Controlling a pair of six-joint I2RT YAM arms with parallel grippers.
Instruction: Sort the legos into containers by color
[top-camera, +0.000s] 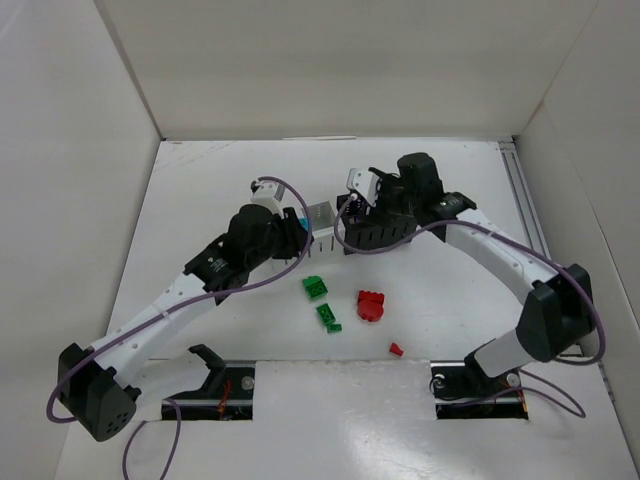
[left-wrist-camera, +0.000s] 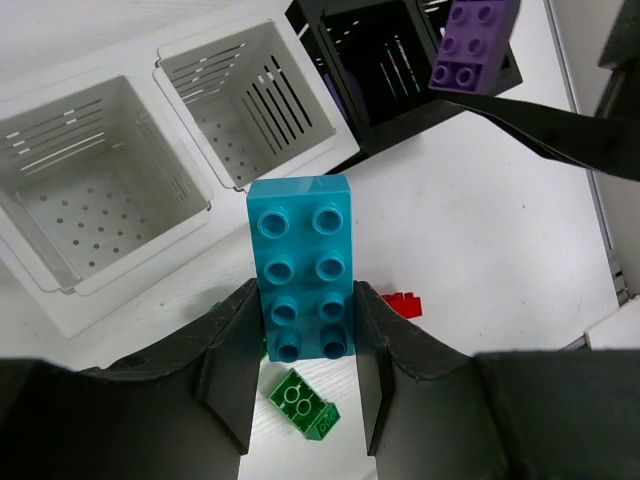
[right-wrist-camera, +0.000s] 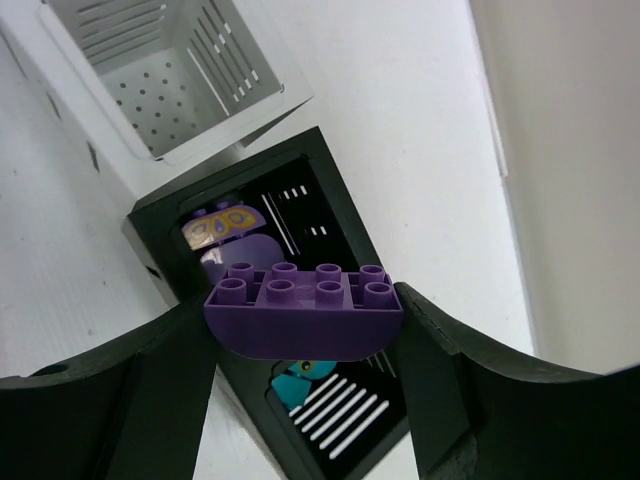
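The left gripper (left-wrist-camera: 305, 312) is clamped narrow on a glossy teal brick (left-wrist-camera: 302, 280), a long rectangle of two by four round studs. Its matte black fingers (left-wrist-camera: 232, 350) press the brick's lower sides, just short of the white bin (left-wrist-camera: 300, 110). That bin is thin moulded plastic with two square cells, slotted walls and floors peppered with small holes. The right gripper (right-wrist-camera: 305, 330) pinches a smooth purple brick (right-wrist-camera: 300, 320), flat and studded on top and rounded underneath, directly above the black bin (right-wrist-camera: 340, 185). The black bin is the same slotted shape and has two compartments. The one nearer the white bin holds purple pieces (right-wrist-camera: 230, 240), one with a printed face. The other holds a teal piece (right-wrist-camera: 298, 380). The two bins stand touching, side by side, towards the back of the tabletop (top-camera: 200, 180). Loose on the tabletop in front of them lie two green bricks (top-camera: 316, 288) (top-camera: 328, 317) close together. Just beside them to the right is a chunky red brick (top-camera: 371, 305), and nearer the arm bases is a small red piece (top-camera: 396, 349). The tabletop is plain matte white, boxed in by flat white panels (top-camera: 330, 60) at the back and both sides. A pale metal rail (top-camera: 520, 200) runs along its right edge. Thin purple cables (top-camera: 300, 205) loop over both white-shelled arms.
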